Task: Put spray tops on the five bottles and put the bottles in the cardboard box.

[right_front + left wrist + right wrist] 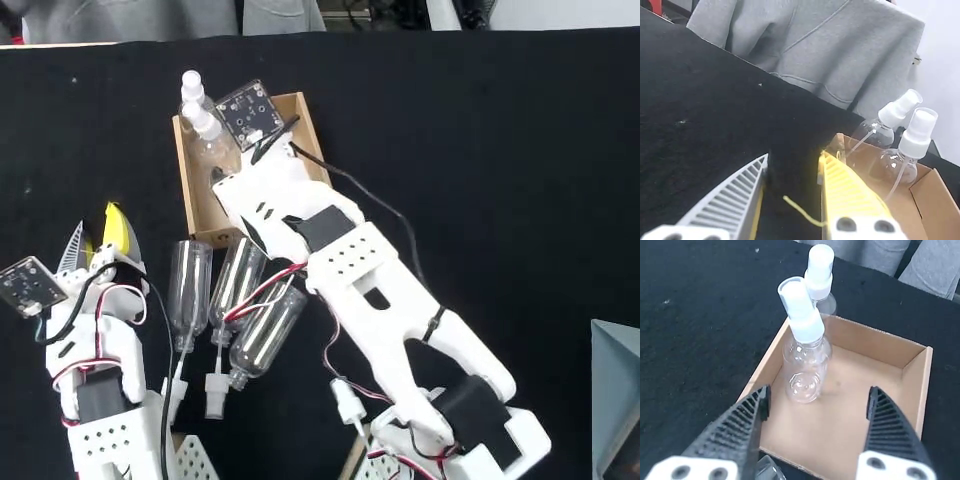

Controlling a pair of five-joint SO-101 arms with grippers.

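High view, by my count: two capped bottles (205, 130) stand in the cardboard box (186, 190). Three more bottles (237, 285) lie on the table (500, 120), their spray tops (214, 392) apparently unseated. My right gripper (819, 395) hangs over the box with its fingers wide and empty; the left gripper (793, 157) is likewise spread and empty.

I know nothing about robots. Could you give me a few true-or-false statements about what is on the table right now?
1. Three bottles lie on their sides outside the cardboard box. True.
2. The left gripper holds a bottle. False: it is open and empty.
3. The right gripper hangs open over the box. True.
4. Every bottle with a spray top lies flat. False: the two capped bottles stand upright.
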